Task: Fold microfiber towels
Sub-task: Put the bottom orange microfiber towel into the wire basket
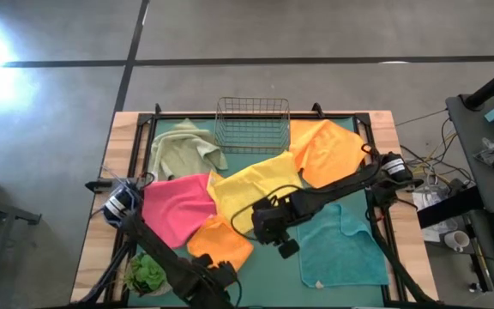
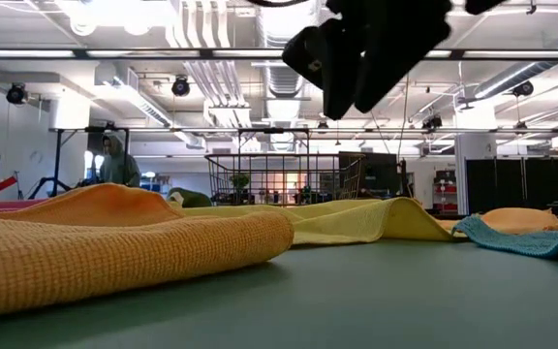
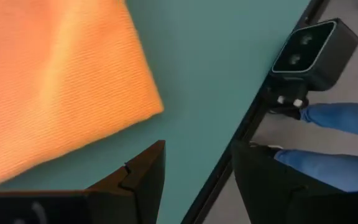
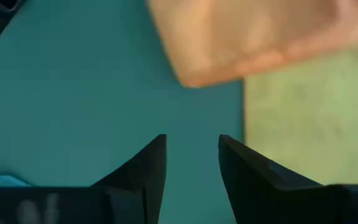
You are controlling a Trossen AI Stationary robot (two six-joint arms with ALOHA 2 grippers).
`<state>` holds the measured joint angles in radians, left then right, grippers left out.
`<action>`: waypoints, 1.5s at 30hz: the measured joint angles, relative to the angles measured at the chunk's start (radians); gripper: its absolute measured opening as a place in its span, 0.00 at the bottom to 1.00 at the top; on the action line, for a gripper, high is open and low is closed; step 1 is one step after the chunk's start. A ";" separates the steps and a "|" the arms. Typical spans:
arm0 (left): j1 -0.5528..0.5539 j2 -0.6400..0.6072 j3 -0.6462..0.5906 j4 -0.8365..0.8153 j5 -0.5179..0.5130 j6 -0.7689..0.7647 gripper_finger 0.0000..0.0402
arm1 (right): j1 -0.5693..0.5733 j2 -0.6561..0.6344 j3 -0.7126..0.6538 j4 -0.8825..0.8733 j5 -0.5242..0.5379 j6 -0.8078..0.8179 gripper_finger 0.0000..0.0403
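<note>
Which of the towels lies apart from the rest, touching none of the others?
The teal towel, spread flat on the mat's right front part. The pink, yellow, sage and two orange towels overlap or touch in one chain.

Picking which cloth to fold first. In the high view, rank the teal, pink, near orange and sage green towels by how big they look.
1. teal towel, lying flat.
2. pink towel, close behind; partly overlapped.
3. sage green towel and near orange towel: both bunched or partly covered, too alike to rank.

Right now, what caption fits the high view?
Six unfolded towels around a wire basket; both claws, left and right, open and empty.
</note>
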<state>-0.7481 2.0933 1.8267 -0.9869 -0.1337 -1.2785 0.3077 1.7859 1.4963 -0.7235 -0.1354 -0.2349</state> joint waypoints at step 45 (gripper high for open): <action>0.028 0.049 -0.183 0.149 -0.150 0.211 0.42 | 0.067 0.113 -0.207 0.640 0.102 -0.308 0.34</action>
<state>-0.7197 2.1418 1.6432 -0.8384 -0.2832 -1.0673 0.3744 1.8987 1.2892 -0.0837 -0.0333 -0.5433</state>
